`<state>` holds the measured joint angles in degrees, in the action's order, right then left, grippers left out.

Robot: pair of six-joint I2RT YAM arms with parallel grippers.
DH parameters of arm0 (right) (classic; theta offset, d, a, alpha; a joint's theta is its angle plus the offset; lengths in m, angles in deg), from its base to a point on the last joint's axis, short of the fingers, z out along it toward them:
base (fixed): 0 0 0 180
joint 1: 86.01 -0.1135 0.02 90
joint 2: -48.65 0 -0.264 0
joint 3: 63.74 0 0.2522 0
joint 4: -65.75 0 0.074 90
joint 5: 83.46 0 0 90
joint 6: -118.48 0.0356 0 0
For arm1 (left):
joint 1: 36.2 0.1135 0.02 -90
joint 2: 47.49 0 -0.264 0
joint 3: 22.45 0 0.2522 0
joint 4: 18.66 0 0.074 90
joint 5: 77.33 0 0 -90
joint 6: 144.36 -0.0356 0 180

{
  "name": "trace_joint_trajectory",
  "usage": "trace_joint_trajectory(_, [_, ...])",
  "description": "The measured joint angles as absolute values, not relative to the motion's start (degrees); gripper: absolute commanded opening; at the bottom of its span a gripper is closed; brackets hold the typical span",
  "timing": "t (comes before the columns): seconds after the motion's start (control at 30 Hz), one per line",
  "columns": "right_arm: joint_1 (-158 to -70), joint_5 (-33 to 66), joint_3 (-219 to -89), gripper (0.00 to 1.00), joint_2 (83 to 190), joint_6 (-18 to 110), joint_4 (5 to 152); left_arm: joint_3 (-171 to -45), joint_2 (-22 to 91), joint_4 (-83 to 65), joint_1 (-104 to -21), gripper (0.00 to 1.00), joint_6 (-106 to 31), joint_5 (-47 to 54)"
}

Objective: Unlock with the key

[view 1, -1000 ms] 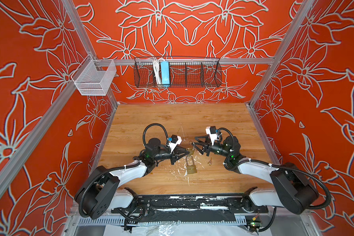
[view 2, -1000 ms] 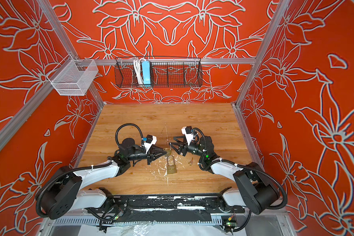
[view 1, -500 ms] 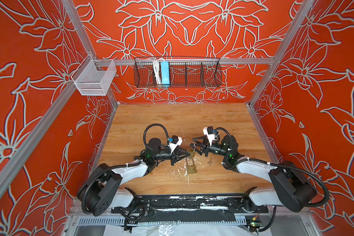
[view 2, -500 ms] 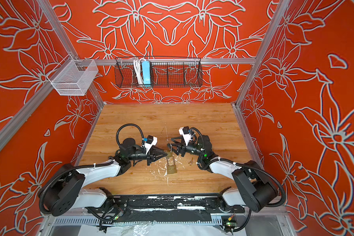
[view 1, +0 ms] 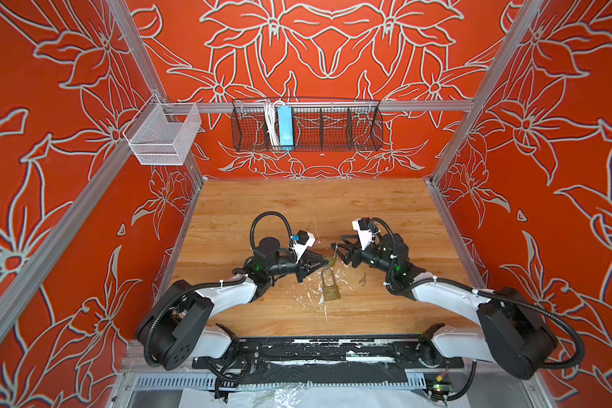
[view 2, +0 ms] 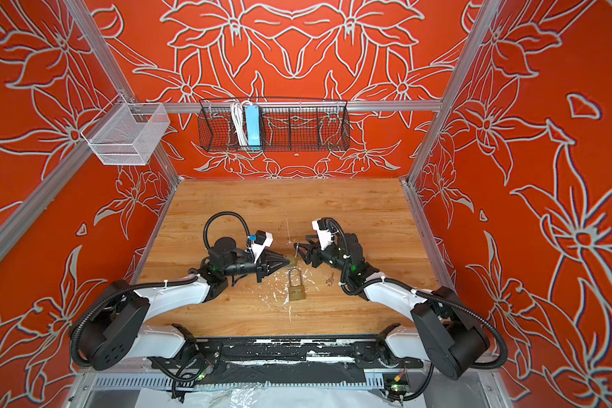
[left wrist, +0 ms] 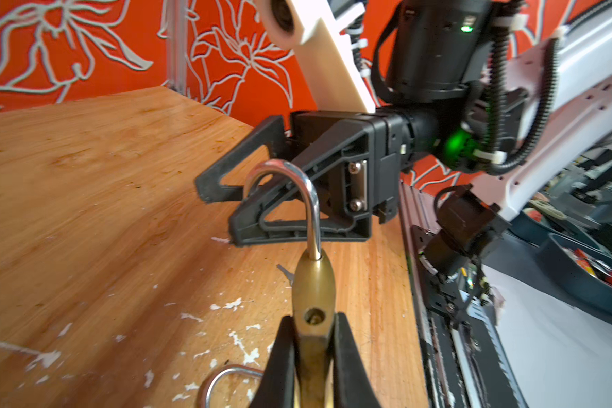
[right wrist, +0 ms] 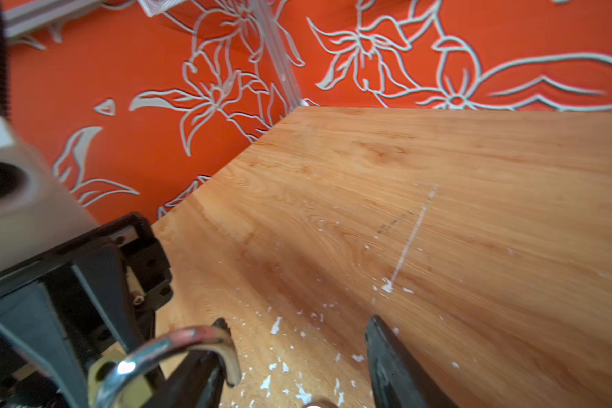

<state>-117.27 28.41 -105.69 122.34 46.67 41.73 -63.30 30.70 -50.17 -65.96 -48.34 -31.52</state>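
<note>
L arm lies low, elbow bent, reaching to ctr; L gripper [view 1: 327, 262] pinches the small brass padlock w/ steel shackle [left wrist: 313, 282] by its body, one shackle end free. R arm mirrors it, R gripper [left wrist: 216, 210] spread at the shackle. Small silver key [view 1: 363, 281] lies on the scuffed wooden tabletop [view 1: 297, 208] btwn R arm and a second brass padlock [view 1: 330, 290] lying flat. Open wood runs back to the wall.

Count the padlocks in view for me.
2. The held padlock sits clamped in the left gripper above the wooden table; the loose padlock lies flat on it, between the arms. No others seem hidden.
</note>
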Motion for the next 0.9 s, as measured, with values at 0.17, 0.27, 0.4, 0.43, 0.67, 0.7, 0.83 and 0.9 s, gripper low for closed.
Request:
trace_joint_trajectory(0.17, [-118.17, 22.82, -106.08, 0.65, 122.31, 46.35, 44.77, -63.30, 30.68, -48.67, -67.16, 0.00, -49.08, -25.29])
trace_joint_trajectory(0.27, [-118.78, 19.82, -106.65, 0.65, 122.31, 45.93, 46.94, -63.17, 30.35, -47.53, -68.17, 0.00, -49.94, -20.59])
trace_joint_trajectory(0.4, [-119.28, 17.39, -106.91, 0.66, 122.27, 45.36, 48.01, -62.32, 28.96, -46.74, -68.65, 0.00, -50.72, -14.84])
trace_joint_trajectory(0.43, [-119.48, 17.02, -106.93, 0.67, 122.23, 45.23, 48.07, -62.21, 28.61, -46.37, -68.69, 0.00, -50.83, -13.22])
trace_joint_trajectory(0.67, [-120.42, 15.95, -106.89, 0.70, 120.94, 43.92, 48.36, -61.49, 27.34, -44.03, -69.04, 0.00, -51.42, -1.27])
trace_joint_trajectory(0.7, [-120.49, 15.82, -106.76, 0.70, 120.41, 43.79, 48.12, -61.49, 27.27, -43.38, -69.04, 0.00, -51.42, 0.50])
trace_joint_trajectory(0.83, [-120.55, 11.80, -102.87, 0.78, 114.86, 43.05, 45.27, -61.49, 27.27, -41.06, -69.04, 0.00, -51.62, 4.90])
trace_joint_trajectory(0.9, [-120.64, 8.00, -99.41, 0.86, 110.38, 42.61, 44.05, -61.53, 27.27, -40.01, -69.04, 0.00, -51.60, 5.82])
